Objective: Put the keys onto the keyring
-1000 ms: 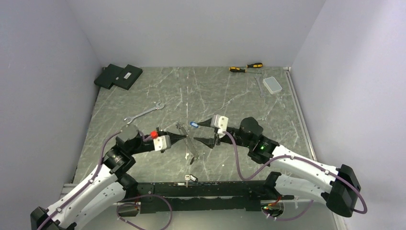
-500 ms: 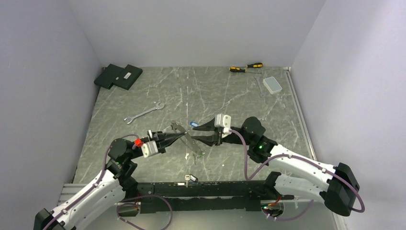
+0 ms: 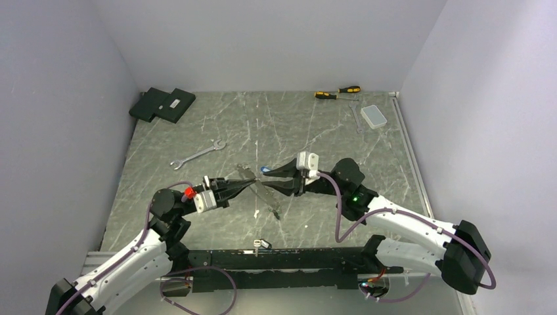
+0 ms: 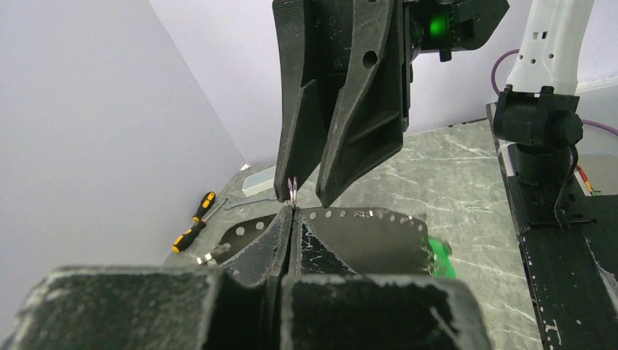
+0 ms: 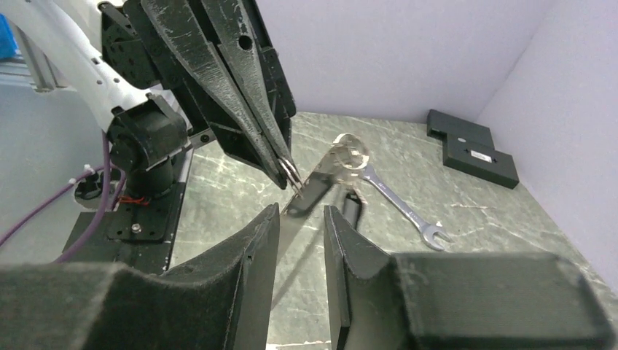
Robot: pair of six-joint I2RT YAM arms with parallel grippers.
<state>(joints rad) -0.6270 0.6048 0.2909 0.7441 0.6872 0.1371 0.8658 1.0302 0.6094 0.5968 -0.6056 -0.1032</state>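
Pinching a short bit of the keyring (image 4: 292, 189) between its pressed-together fingertips, the left gripper (image 3: 251, 184) reached rightward over the middle of the marbled table (image 3: 309, 134). In the left wrist view only a thin silvery sliver of wire stood up from those tips. How the rest of the loop hung could not be told, though the top view showed a thin pale line slanting from the tips toward the near edge. The right gripper (image 3: 268, 178) faced it from the opposite side with its fingers spread. In the left wrist view their tips stood one on each side of the held wire; whether they touched it was unclear. The blue key (image 3: 265, 169) showed as a small blue spot right at the right gripper's farther fingertip, and whether it lay loose on the table could not be told. The green key (image 4: 439, 255) hung in the air, partly hidden behind the left gripper's finger. A silver wrench (image 3: 198, 155) lay apart to the left, with two screwdrivers (image 3: 337, 92) and a small clear box (image 3: 375, 116) near the far right corner, and two black boxes (image 3: 163, 104) at the far left.
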